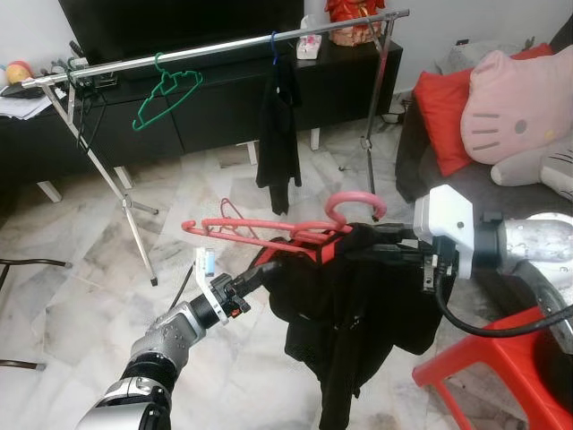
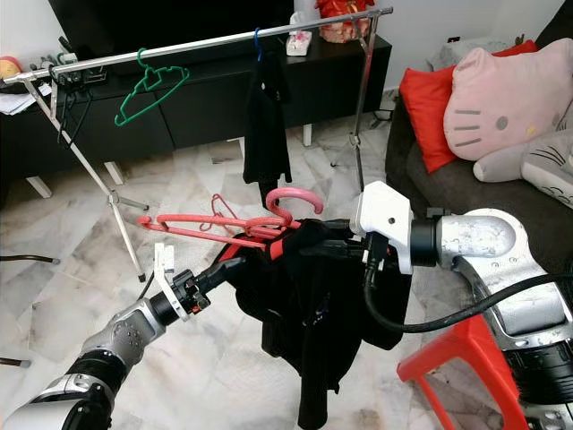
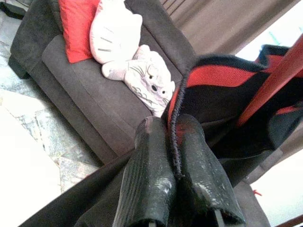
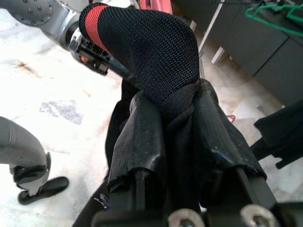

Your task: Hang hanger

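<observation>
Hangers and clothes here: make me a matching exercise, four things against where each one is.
Things:
1. green hanger
2. pink hanger
3. black garment
4. dark garment

Places:
A. pinched by the left gripper and right gripper
B. bare, on the rail
C. hanging from the rail on a blue hook
D. bunched inside the held garment's top

Pairs: 1-B, 2-D, 3-A, 4-C

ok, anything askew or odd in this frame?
Yes. The black garment with red trim sits bunched and lopsided on the pink plastic hanger, which is tilted. The left gripper and right gripper are each shut on the fabric, not on the hanger. The silver clothes rail itself slopes.
</observation>
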You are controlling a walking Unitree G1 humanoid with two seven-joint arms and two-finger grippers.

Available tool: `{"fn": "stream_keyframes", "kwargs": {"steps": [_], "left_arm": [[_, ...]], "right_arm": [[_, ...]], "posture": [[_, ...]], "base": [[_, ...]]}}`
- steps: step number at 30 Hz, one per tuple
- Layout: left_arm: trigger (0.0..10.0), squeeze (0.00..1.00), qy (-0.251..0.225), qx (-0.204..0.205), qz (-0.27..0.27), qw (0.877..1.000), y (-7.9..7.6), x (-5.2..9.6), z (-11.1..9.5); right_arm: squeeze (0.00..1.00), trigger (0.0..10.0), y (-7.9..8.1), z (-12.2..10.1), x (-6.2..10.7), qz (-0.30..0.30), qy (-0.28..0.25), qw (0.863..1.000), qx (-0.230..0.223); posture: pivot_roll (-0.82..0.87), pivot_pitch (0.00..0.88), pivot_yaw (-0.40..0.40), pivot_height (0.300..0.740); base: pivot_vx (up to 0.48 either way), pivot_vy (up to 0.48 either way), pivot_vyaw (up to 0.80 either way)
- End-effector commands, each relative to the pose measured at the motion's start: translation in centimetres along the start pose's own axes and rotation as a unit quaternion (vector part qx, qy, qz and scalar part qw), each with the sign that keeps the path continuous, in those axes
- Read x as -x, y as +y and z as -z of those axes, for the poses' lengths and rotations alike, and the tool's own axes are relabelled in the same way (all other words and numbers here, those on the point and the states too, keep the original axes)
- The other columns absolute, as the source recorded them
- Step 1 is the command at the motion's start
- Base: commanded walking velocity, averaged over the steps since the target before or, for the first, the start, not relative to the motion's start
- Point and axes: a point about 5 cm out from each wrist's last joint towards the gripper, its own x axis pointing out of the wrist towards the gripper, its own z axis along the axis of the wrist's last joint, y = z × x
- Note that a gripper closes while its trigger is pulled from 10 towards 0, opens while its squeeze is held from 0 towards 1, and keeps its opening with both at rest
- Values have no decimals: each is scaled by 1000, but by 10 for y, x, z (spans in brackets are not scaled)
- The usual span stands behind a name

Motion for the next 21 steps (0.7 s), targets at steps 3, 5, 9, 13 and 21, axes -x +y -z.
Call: {"fn": "stream_keyframes", "kwargs": {"steps": [3,5,9,13,21], "left_arm": [[0,0,9,-8,-12,1000,2,8,-1],[0,0,22,-16,-33,999,5,13,2],[0,0,41,-38,-70,996,10,20,7],[0,0,64,-72,-114,989,15,24,10],[0,0,64,-72,-114,989,15,24,10]], "right_arm": [[0,0,1,4,3,5,13,1000,12],[0,0,1,17,8,12,41,999,4],[0,0,1,29,14,28,61,998,-7],[0,0,2,35,18,36,73,997,-12],[0,0,2,35,18,36,73,997,-12]], "posture": [[-203,59,92,740],[-200,59,93,740],[-197,59,95,740],[-196,59,96,740],[-196,59,96,740]], "base": [[0,0,0],[0,0,0],[0,0,0],[0,0,0],[0,0,0]]}}
